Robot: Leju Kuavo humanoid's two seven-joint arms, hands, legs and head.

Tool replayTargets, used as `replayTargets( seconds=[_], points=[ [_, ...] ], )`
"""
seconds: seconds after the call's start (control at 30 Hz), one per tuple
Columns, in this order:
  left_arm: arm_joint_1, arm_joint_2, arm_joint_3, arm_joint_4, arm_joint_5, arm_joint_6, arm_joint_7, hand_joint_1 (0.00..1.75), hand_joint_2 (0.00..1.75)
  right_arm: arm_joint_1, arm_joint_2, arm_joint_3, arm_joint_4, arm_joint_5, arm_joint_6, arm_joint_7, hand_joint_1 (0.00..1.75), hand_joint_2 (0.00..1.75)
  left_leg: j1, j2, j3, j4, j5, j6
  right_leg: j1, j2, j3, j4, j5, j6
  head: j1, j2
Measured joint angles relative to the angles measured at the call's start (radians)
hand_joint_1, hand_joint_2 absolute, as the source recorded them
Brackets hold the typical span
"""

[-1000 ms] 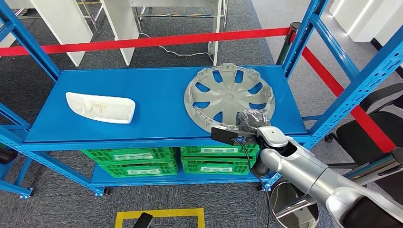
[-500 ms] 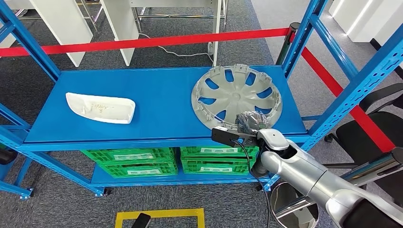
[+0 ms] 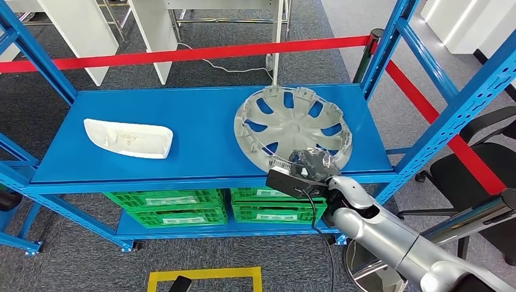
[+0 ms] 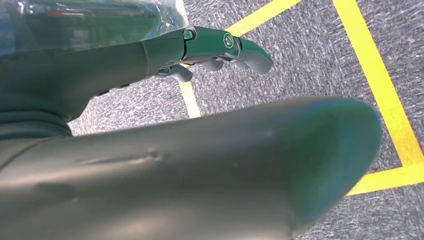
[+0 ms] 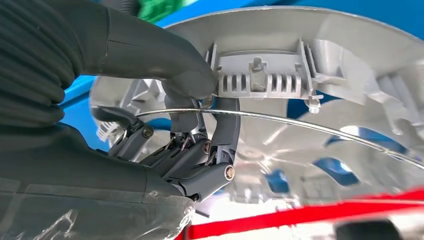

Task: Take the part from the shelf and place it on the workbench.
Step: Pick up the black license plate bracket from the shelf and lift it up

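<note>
Item: grey plastic wheel cover (image 3: pixel 293 126), inner face up, held tilted in my right hand over the blue shelf deck (image 3: pixel 201 121) toward its right end, near edge at the front lip.
Build: I judge it light, thin-walled and fairly stiff, with some flex across the spokes; the clip tabs and the thin wire ring round the rim look like the breakable parts.
Surface: smooth moulded plastic, so probably slippery under a pinch.
Right hand (image 3: pixel 315 163): I have it clamped on the near rim, thumb pressed on one ribbed clip block, fingers (image 5: pixel 220 145) curled under the edge by the wire ring.
Hold point: rim beside a clip block suits me; a one-edge grip will likely let the disc droop and swing.
Left hand (image 4: pixel 215 47): hanging over grey carpet (image 4: pixel 300 55) with yellow tape lines, fingers extended and apart, holding nothing.
Other stock: white moulded part (image 3: pixel 129 138) at the deck's left; green crates (image 3: pixel 164 205) on the shelf below.
</note>
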Motion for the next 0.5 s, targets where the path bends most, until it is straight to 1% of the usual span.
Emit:
replayTargets(
  seconds=[0.1,0.23,0.37,0.43,0.5],
  points=[
    [0.003,0.002,0.002,0.0,0.005,0.011,-0.011,0.0,0.0,0.025,0.0,-0.023,-0.061,-0.025,-0.035,-0.036,1.75,1.75,0.0,0.0,0.0,0.0,0.0,0.0,0.0,0.0,0.0,0.0,0.0,0.0,0.0,0.0],
    [0.006,0.003,0.003,0.0,0.009,0.016,-0.021,0.0,0.0,0.052,0.0,-0.048,-0.138,-0.035,-0.047,-0.057,1.75,1.75,0.0,0.0,0.0,0.0,0.0,0.0,0.0,0.0,0.0,0.0,0.0,0.0,0.0,0.0],
    [0.009,0.003,0.003,0.0,0.015,0.027,-0.037,0.0,0.0,0.081,0.0,-0.069,-0.217,-0.047,-0.067,-0.102,1.75,1.75,0.0,0.0,0.0,0.0,0.0,0.0,0.0,0.0,0.0,0.0,0.0,0.0,0.0,0.0],
    [0.011,0.003,0.004,0.0,0.017,0.034,-0.047,0.0,0.0,0.1,0.0,-0.077,-0.261,-0.071,-0.084,-0.136,1.75,1.75,0.0,0.0,0.0,0.0,0.0,0.0,0.0,0.0,0.0,0.0,0.0,0.0,0.0,0.0],
    [0.014,0.003,0.004,0.0,0.021,0.047,-0.064,0.0,0.0,0.126,0.0,-0.088,-0.311,-0.123,-0.111,-0.192,1.75,1.75,0.0,0.0,0.0,0.0,0.0,0.0,0.0,0.0,0.0,0.0,-0.001,0.001,0.0,0.0]
  ],
)
